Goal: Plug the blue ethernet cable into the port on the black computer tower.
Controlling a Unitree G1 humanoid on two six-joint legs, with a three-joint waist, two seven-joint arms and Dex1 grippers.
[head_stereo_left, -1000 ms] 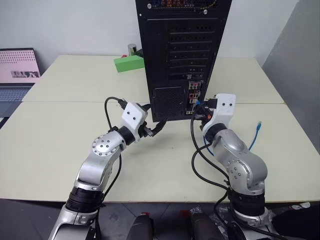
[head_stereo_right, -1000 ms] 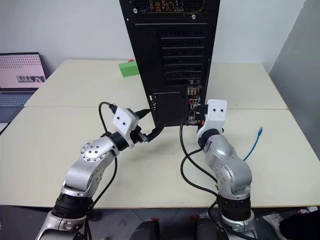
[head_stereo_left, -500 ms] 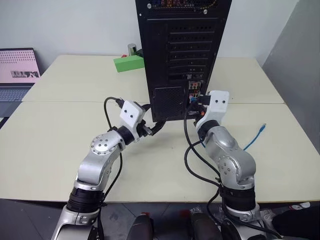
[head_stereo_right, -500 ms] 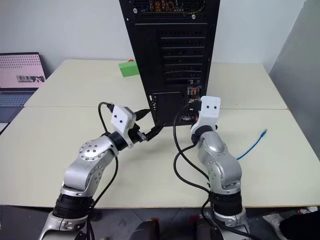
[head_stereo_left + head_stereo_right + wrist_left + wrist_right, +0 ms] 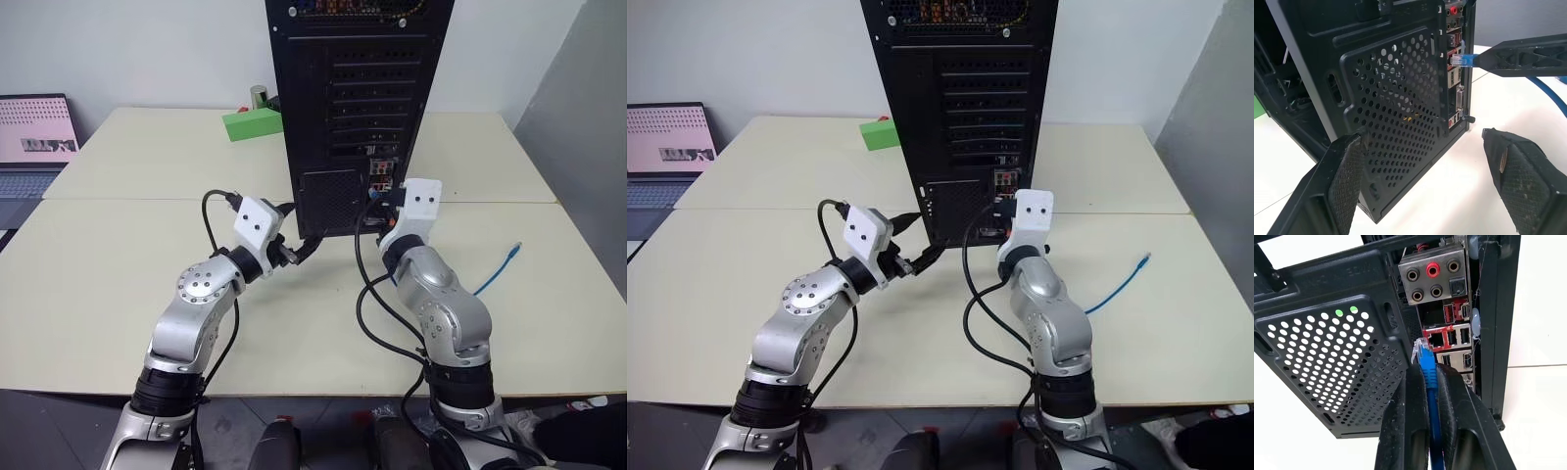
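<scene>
The black computer tower (image 5: 358, 98) stands upright at the table's middle, its rear facing me. My right gripper (image 5: 1427, 369) is shut on the blue ethernet cable (image 5: 1428, 377) just behind its translucent plug (image 5: 1421, 349). The plug points at the strip of connectors, a short gap before the red-framed port (image 5: 1437, 339). The rest of the cable trails over the table to the right (image 5: 498, 271). My left gripper (image 5: 1422, 137) is open, with nothing in it, in front of the tower's mesh vent (image 5: 1400, 112). The plug (image 5: 1461, 59) also shows past it.
A green box (image 5: 253, 124) and a small metal cylinder (image 5: 258, 95) sit behind the tower on the left. A laptop (image 5: 34, 147) stands off the table's far left. A grey partition (image 5: 588, 127) bounds the right side.
My right arm's elbow has swung in toward the left, while the gripper with the plug has stayed at the connector strip. The cable's loose end has slid a little on the table.
</scene>
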